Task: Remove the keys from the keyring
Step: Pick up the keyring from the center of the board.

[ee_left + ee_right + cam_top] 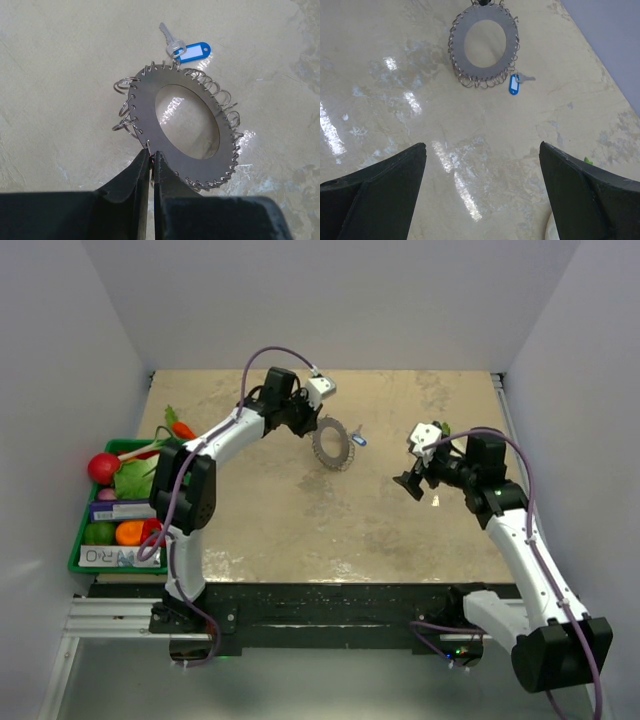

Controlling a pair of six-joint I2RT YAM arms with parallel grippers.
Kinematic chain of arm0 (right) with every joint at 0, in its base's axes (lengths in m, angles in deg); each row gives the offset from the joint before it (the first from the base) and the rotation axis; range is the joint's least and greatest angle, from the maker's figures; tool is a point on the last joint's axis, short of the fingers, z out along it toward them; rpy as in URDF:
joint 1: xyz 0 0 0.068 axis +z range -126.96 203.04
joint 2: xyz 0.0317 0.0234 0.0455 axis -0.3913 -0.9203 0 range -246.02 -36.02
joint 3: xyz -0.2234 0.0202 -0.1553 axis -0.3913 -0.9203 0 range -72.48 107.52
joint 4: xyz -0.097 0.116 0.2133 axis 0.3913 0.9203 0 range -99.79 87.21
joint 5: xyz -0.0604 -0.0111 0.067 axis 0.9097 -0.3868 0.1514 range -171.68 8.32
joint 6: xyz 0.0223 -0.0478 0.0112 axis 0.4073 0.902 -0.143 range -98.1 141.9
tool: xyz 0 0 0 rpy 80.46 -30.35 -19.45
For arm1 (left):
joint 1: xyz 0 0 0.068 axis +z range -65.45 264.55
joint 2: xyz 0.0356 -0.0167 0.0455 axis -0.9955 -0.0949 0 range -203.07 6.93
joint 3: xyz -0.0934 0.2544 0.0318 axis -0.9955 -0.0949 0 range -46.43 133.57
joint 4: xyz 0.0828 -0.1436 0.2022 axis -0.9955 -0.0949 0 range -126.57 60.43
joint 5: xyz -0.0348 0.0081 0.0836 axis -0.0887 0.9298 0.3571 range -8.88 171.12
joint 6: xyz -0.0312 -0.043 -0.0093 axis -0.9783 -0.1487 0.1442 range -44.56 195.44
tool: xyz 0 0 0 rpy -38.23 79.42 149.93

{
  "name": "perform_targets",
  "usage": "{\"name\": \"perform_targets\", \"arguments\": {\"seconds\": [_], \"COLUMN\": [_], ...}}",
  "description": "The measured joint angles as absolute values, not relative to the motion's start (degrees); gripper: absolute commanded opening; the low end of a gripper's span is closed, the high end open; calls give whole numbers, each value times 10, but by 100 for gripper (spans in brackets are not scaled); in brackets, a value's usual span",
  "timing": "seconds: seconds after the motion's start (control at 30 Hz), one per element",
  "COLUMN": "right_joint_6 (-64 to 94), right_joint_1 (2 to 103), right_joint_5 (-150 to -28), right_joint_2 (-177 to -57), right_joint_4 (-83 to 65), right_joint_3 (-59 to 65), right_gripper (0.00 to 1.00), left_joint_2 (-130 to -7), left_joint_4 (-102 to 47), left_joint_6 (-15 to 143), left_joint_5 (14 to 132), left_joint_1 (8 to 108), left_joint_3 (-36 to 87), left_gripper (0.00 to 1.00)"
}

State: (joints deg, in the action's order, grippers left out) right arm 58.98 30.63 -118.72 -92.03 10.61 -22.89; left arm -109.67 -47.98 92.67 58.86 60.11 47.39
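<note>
Keyring (pixel 147 100), pinched at rim by left gripper (pixel 151 156): hold steady, steer wide-spread right gripper (pixel 482 147) squarely onto blue-tagged key (pixel 175 46).

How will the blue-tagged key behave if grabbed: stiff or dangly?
Probably dangly: the key seems to hang off the keyring by a small wire loop, so it should swing and twist. Looks thin and light, apparently flat on the table, so hard to get under. The keyring looks rigid, so the left gripper should anchor it.
</note>
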Motion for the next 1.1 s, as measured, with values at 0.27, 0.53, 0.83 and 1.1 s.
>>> {"name": "perform_targets", "arguments": {"seconds": [0.27,0.53,0.83,1.1], "right_joint_6": [575,536,507,503], "right_joint_1": [352,396,396,396], "right_joint_5": [-1180,-1151,-1129,-1128], "right_joint_2": [-979,-1043,-1094,-1106], "right_joint_4": [67,17,-4,1], "right_joint_3": [-218,-194,-153,-136], "right_gripper": [95,96,96,99], "left_joint_2": [-1067,-1054,-1020,-953], "left_joint_4": [-491,-498,-518,-530], "left_joint_6": [946,954,975,1002], "left_joint_5": [538,494,450,399], "left_joint_1": [601,601,601,601], "left_joint_3": [458,444,426,384], "left_gripper": [0,0,0,0]}}
